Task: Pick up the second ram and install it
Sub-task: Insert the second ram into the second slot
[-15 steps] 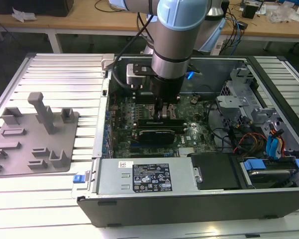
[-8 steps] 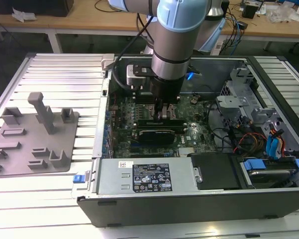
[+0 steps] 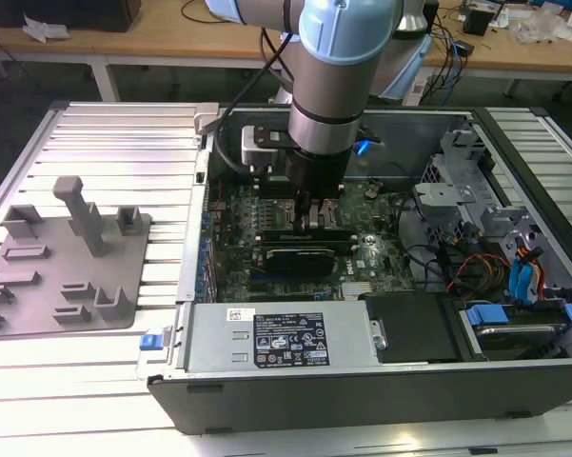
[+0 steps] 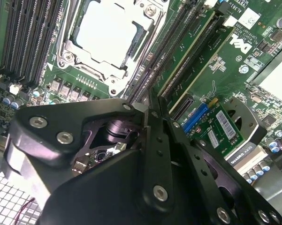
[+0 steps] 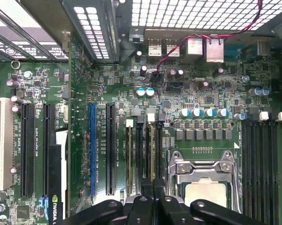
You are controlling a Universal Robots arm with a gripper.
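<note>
— Ribbed metal table (image 3: 105, 133) from edge to edge, right? What sits on it?

— An open computer case (image 3: 362, 390), lying flat with its motherboard (image 3: 266, 214) facing up. Toward the exterior view's left, well apart from the case, lies a grey fixture plate (image 3: 38, 286) with upright posts. Behind it all runs a wooden table (image 3: 171, 29) with cables on it.

— And the arm?

— The arm (image 3: 347, 57) comes straight down into the case. Its end effector (image 3: 316, 217) is low over the board, just behind a black expansion card (image 3: 300, 255) in the exterior view.

— Where is the second ram?

— In the first wrist view the second ram (image 5: 152, 154) appears edge-on — a thin pale strip standing in a memory slot just beside the processor socket (image 5: 201, 187). It runs from a white latch (image 5: 151, 116) down to the black fingers (image 5: 141, 206). Another slot close by, on the far side from the socket, carries a similar pale edge (image 5: 129, 154).

— So is the end effector spread?

— No. The end effector (image 5: 152, 199) is drawn in tight, pinching that strip at the end nearest the camera. In the second wrist view the end effector (image 4: 149, 105) narrows to a near-closed tip over the dark slots, with the silver processor (image 4: 108, 33) beyond it.

— Anything else nearby?

— A blue slot (image 5: 92, 150) stands farther from the socket, among the long black ones.
</note>
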